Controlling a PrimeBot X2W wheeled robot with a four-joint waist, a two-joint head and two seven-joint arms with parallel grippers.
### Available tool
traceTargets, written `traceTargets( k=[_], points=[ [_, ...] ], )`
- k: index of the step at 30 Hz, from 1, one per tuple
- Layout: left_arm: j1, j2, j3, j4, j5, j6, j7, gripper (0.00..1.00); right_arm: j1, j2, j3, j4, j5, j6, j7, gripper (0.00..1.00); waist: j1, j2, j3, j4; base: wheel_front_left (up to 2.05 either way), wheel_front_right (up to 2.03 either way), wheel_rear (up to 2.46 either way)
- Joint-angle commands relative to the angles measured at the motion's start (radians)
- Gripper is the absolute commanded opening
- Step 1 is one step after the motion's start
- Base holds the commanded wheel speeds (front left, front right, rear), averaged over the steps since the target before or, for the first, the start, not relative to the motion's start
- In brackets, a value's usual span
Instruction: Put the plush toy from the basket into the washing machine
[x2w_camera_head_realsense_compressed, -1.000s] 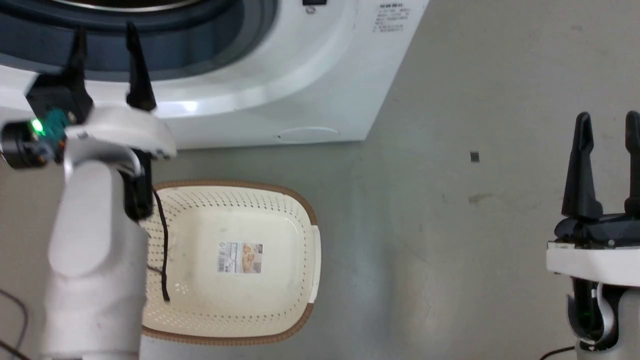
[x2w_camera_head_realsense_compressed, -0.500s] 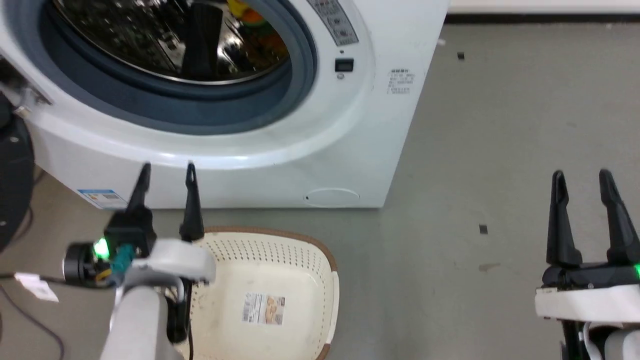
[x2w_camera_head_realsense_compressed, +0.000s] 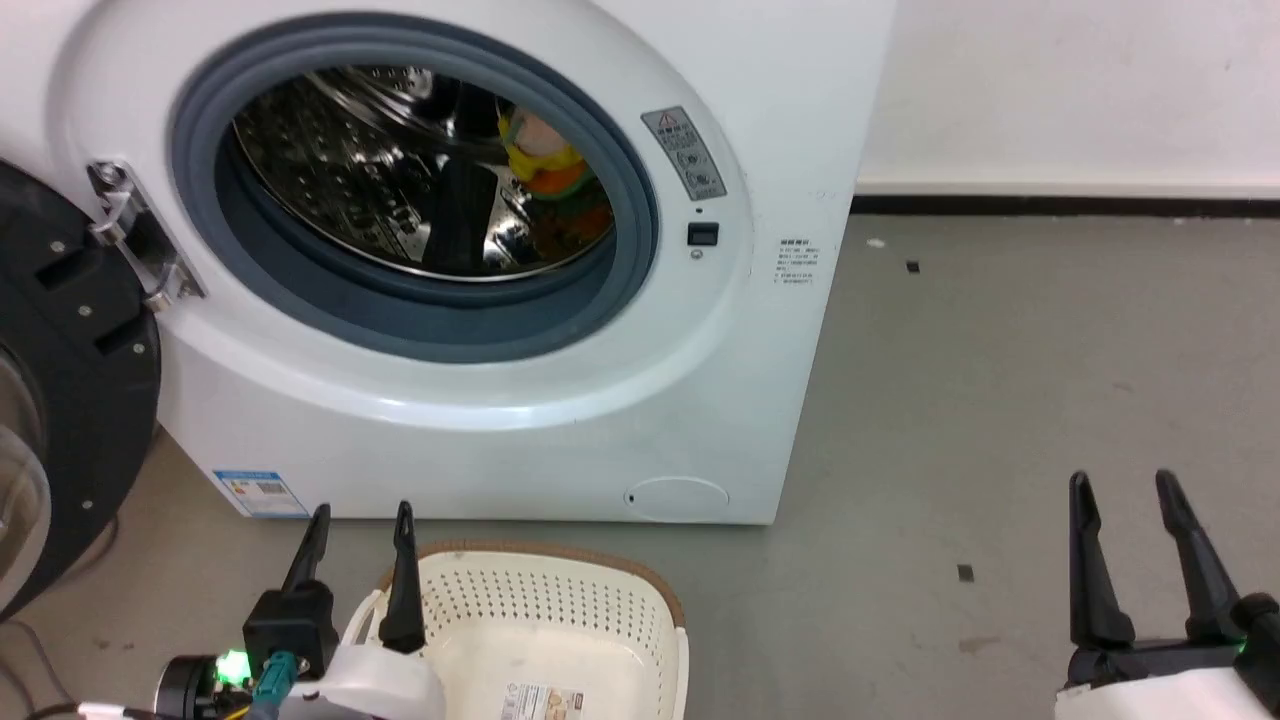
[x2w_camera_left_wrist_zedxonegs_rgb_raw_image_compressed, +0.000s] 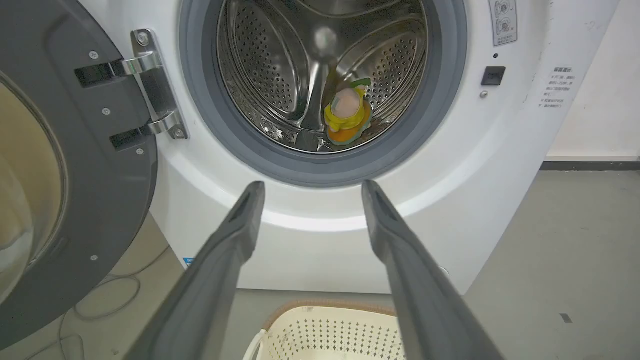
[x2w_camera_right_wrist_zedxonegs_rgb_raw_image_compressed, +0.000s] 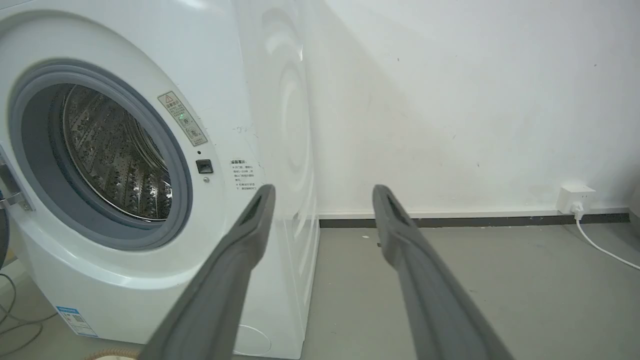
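Before the washer (x2w_camera_head_realsense_compressed: 480, 440), L fingers (x2w_camera_head_realsense_compressed: 404, 580) & R fingers (x2w_camera_head_realsense_compressed: 1088, 570) aim fwd, wide, empty.

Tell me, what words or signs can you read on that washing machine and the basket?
Grey warning sticker on the washing machine, beside the door opening: a warning triangle; words too small to read.
Printed text block on its front: blurred, unreadable.
Blue label at its lower corner: too small to read.
Paper sticker in the basket: cut off, unreadable.
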Motion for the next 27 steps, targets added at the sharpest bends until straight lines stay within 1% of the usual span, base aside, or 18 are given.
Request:
traceTargets(
  k=[1,7,14,15,27],
  points=[
    [0.014,-0.004,-0.002,-0.007,0.004,0.006,-0.005,1.00,0.015,-0.001,0.002,0.004,-0.005,0.001,-0.004,1.00,0.0003,0.0000,-0.021,0.002,0.00,0.00,0.00],
    [0.049,-0.009,-0.004,-0.027,0.000,0.006,-0.005,1.00,0.047,-0.001,0.003,0.007,-0.008,0.001,-0.004,1.00,0.0003,0.0000,-0.040,0.002,0.00,0.00,0.00],
    [0.049,-0.012,0.000,-0.028,-0.002,-0.007,-0.005,1.00,0.049,-0.001,0.007,0.008,-0.005,0.001,-0.004,1.00,0.0003,0.0000,-0.035,-0.001,0.00,0.00,0.00],
    [0.041,-0.011,0.000,-0.027,0.000,-0.003,0.001,0.00,0.036,0.000,0.007,0.008,-0.001,0.000,0.001,0.00,0.0003,0.0000,-0.035,-0.001,0.00,0.00,0.00],
    [0.042,-0.012,-0.001,-0.042,0.003,-0.006,0.020,0.00,0.028,0.000,0.014,0.011,-0.010,0.000,0.019,0.00,0.0003,0.0000,-0.036,-0.003,0.00,0.00,0.00]
  ],
)
